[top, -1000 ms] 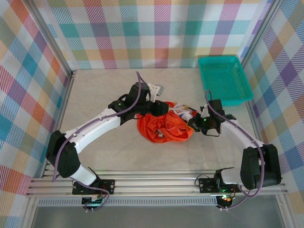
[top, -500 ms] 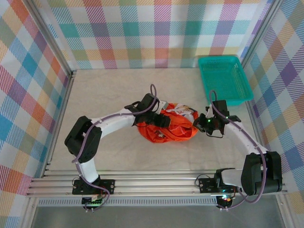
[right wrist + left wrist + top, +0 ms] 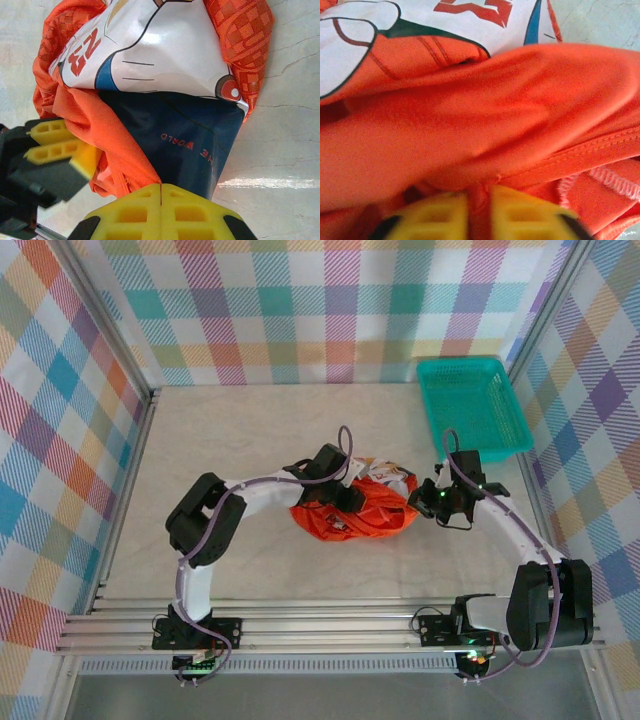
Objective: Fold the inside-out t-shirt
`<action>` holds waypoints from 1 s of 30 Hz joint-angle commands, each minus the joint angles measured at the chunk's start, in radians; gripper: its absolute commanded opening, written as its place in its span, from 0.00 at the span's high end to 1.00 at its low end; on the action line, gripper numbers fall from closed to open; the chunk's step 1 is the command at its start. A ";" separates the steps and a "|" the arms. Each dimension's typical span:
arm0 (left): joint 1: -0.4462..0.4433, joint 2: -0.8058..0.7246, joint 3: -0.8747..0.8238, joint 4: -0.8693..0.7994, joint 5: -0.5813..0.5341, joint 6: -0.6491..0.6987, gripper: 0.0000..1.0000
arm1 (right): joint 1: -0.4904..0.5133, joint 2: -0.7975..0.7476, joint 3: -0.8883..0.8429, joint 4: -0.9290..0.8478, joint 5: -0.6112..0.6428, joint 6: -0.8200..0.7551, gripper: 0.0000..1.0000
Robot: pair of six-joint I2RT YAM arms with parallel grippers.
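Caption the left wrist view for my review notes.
Left gripper shut on a fold of the orange t-shirt, white print along the top.

Left wrist view: t-shirt [image 3: 485,125] cut off by every edge; left gripper's fingers [image 3: 432,217] blurred, cropped at bottom, cloth fold pinched between. Right wrist view: right gripper's fingers [image 3: 125,212] cropped at bottom; cloth caught there or not, not discernible. Top view: print [image 3: 385,475] too small to be read.

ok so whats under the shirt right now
Pale table shows all round the bunched shirt, so it seems to rest on that. Whatever lies beneath the heap is covered by cloth. The left gripper pinches a fold.
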 commanded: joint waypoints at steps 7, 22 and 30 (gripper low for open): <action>0.031 -0.211 0.261 -0.365 -0.226 0.085 1.00 | -0.010 0.040 0.109 -0.075 0.015 -0.067 1.00; 0.028 -0.346 0.646 -0.659 -0.365 0.207 0.87 | 0.064 0.218 0.666 -0.021 -0.129 0.077 1.00; 0.030 -0.365 0.419 -0.578 -0.262 0.161 0.57 | 0.066 0.182 0.656 -0.032 -0.204 0.079 1.00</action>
